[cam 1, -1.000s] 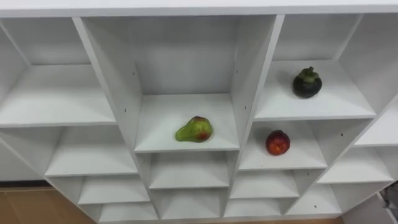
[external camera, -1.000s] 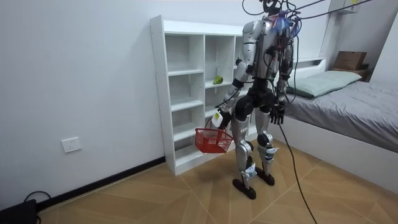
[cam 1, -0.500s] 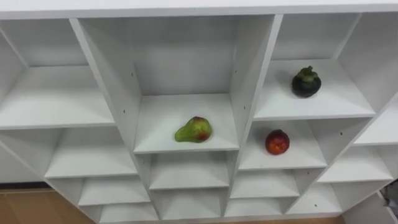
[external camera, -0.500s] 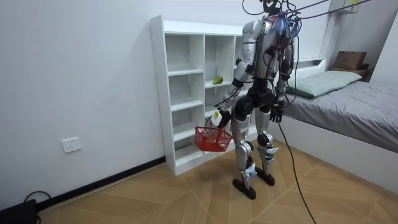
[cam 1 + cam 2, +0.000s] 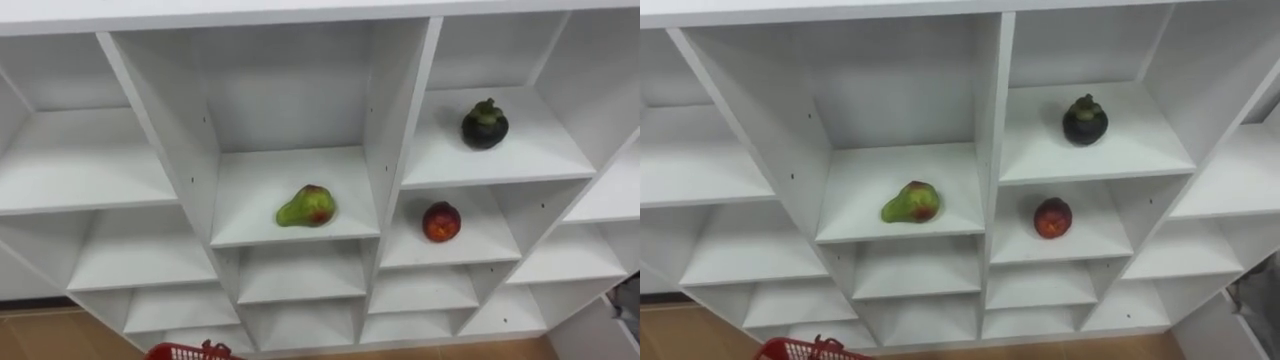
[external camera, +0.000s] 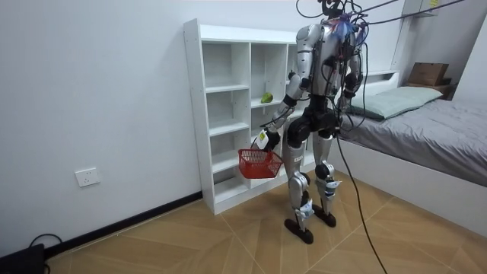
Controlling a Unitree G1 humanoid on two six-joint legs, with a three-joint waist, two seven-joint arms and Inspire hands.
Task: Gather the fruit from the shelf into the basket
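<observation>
— Where's the fruit?
— In the white shelved closet [image 5: 395, 110]: green-red pear [image 5: 307, 206] centre, dark round mangosteen [image 5: 484, 125] right, red round fruit [image 5: 441, 221] beneath, all above the left robot hand [image 6: 262, 138].
— Its grip?
— Curled round the handle of the red plastic basket [image 6: 259, 162].

The closet [image 5: 395, 120] stood against the wall, with the robot directly before it and the bed [image 6: 426, 125] behind the robot, toward the room view's right; a pear [image 5: 307, 206] lay on a shelf in the middle column; a mangosteen [image 5: 484, 124] sat one column to the right, on a higher shelf; an apple [image 5: 441, 221] lay in the compartment directly below the mangosteen, right of the pear and slightly lower; the basket [image 6: 259, 162] hung from the left hand [image 6: 263, 139] in front of the lower shelves, left of the pear's column.
</observation>
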